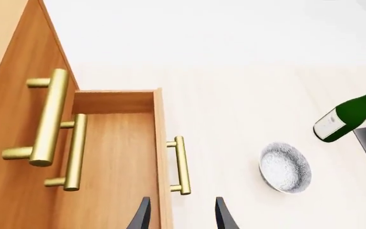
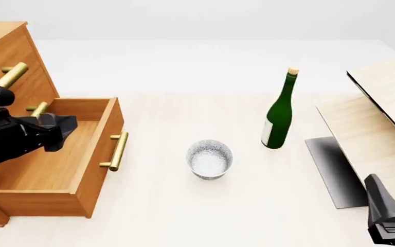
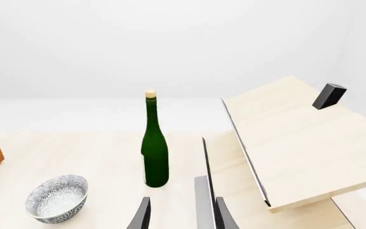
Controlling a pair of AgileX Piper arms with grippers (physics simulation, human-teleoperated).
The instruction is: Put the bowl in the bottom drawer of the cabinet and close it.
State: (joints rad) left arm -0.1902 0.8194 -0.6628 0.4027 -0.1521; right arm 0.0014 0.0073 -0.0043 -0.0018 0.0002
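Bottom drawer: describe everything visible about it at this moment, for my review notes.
The bottom drawer is an orange-brown wooden box, pulled well out of the cabinet and empty inside. A single brass bar handle sits on two posts on its front panel. It lies level, low by the table. The left hand hovers above its front edge, fingers apart, touching nothing. The bowl stands on the table beyond its front, apart from it.

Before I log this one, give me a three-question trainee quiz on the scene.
1. True or false: the bottom drawer stands open.
2. Where is the bowl? A) inside the drawer B) on the table between the drawer and the green bottle C) in the left hand
3. Fill in: the green bottle stands ____ on the table.

Key: 1 true. 2 B. 3 upright.
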